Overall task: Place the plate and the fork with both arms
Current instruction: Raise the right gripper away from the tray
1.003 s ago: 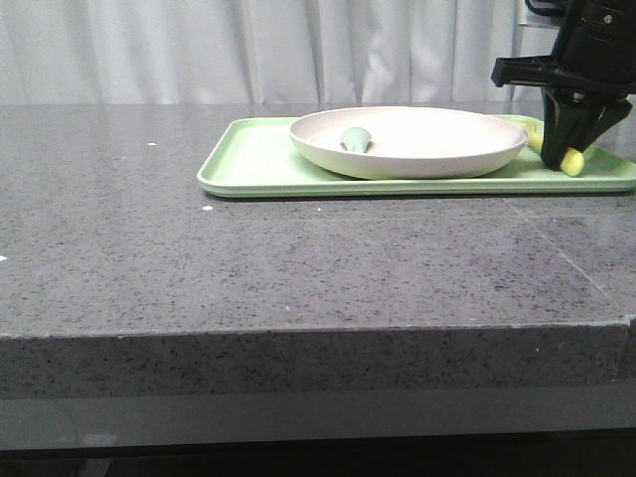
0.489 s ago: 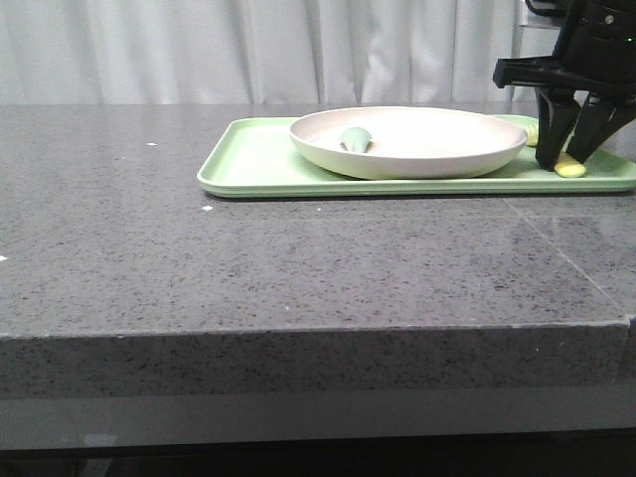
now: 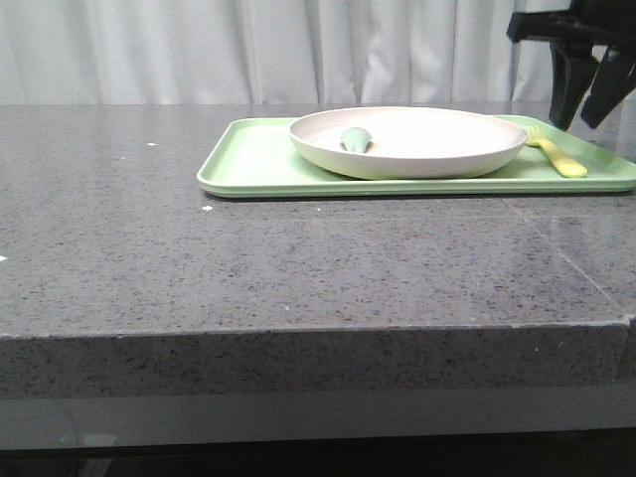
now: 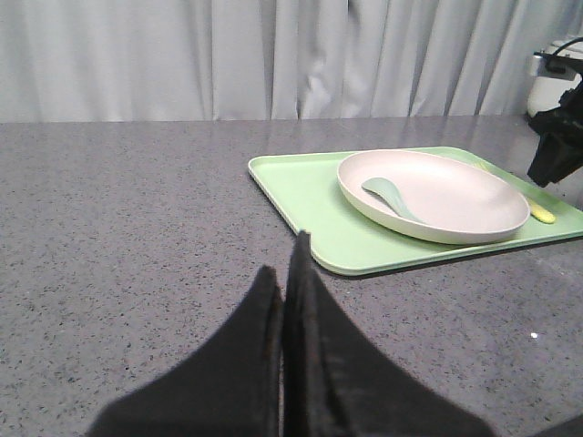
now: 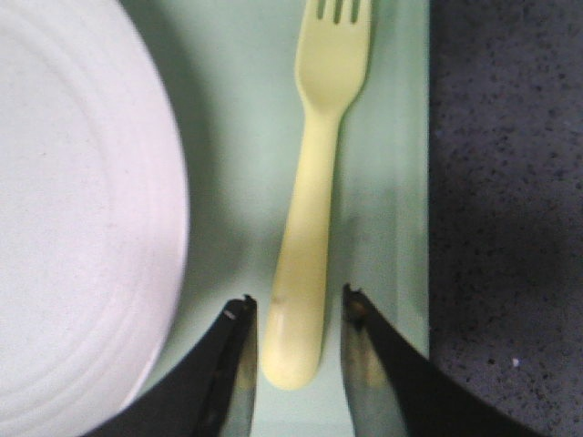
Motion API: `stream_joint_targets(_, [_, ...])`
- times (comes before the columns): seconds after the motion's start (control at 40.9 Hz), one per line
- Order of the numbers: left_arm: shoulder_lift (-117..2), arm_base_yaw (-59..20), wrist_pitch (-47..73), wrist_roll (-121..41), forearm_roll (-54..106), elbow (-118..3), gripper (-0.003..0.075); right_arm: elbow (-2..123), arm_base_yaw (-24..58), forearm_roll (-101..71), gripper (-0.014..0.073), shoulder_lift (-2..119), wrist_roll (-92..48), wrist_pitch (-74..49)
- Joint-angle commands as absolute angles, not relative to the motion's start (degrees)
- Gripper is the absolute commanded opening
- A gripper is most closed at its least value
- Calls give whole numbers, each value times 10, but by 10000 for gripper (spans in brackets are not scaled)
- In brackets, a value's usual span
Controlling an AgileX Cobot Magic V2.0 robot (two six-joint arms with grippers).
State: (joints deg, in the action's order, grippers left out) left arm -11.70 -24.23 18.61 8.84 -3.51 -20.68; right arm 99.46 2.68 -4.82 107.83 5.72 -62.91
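Fork, small, pale-yellow plastic [image 5: 316, 196], lay flat on the light-green rectangular tray [image 3: 258, 159] just beside the round cream-white plate [image 3: 407, 139], free of the right gripper [image 5: 296, 319], whose spread dark fingers straddled the handle end from above, probably a finished release. Plate sat on the tray holding a small teal-green utensil [image 4: 390, 195]; left gripper [image 4: 284, 273] hung well apart over the grey speckled countertop [image 3: 248, 258], fingers pressed together, empty.

We see bare counter [image 3: 298, 268] left and front of the tray [image 3: 253, 159], open for passage. On the tray, the plate [image 3: 407, 139] crowds the fork [image 3: 558, 155], leaving only narrow gaps beside its handle.
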Motion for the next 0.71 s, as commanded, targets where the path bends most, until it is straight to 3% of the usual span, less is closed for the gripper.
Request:
stream_joint_targets(0.0, [-123, -247, 143, 87, -36, -222, -18, 1018, 24, -44, 256, 1033, 51, -633])
stream_joint_targets(0.514, [-123, -247, 143, 87, -36, -222, -18, 1018, 24, -44, -118, 970, 51, -638])
stream_joint_targets(0.685, [-123, -247, 143, 87, -36, -222, -18, 1012, 24, -44, -113, 913, 51, -653])
